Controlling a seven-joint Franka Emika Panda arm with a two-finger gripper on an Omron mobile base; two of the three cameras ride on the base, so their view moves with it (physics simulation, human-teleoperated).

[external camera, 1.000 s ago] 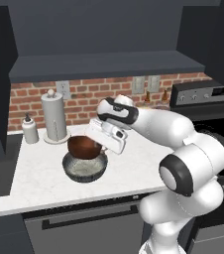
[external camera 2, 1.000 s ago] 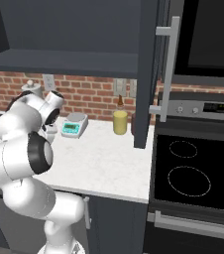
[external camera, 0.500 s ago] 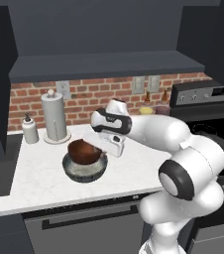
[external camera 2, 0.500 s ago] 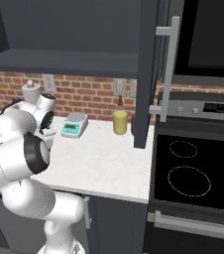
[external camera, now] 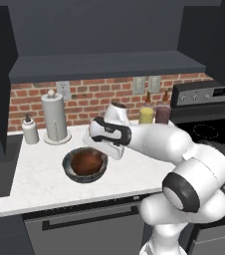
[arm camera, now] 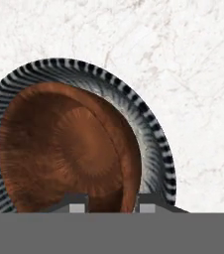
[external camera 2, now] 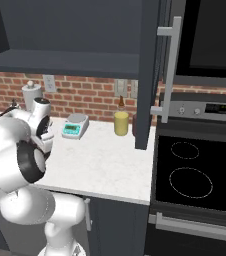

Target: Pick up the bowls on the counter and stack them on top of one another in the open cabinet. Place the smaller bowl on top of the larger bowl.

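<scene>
Brown bowl (arm camera: 69, 149) nested upright in the ribbed grey bowl (arm camera: 151, 144) on the marble counter (external camera: 40, 174).
The stack was seen well inside the counter edge, open worktop around it, right of the paper towel roll (external camera: 55, 118). The gripper (arm camera: 106, 202) was held over the brown rim, fingertips (arm camera: 76, 204) apart, nothing clamped.

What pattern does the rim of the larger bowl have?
The larger bowl has dark and pale radial stripes around its rim; the hand view shows it best.

I see the brown bowl (arm camera: 67, 154) nested inside the grey ribbed bowl (arm camera: 151, 144) on the white bench (arm camera: 183, 59); tool (arm camera: 109, 202) tips straddle the brown rim.
</scene>
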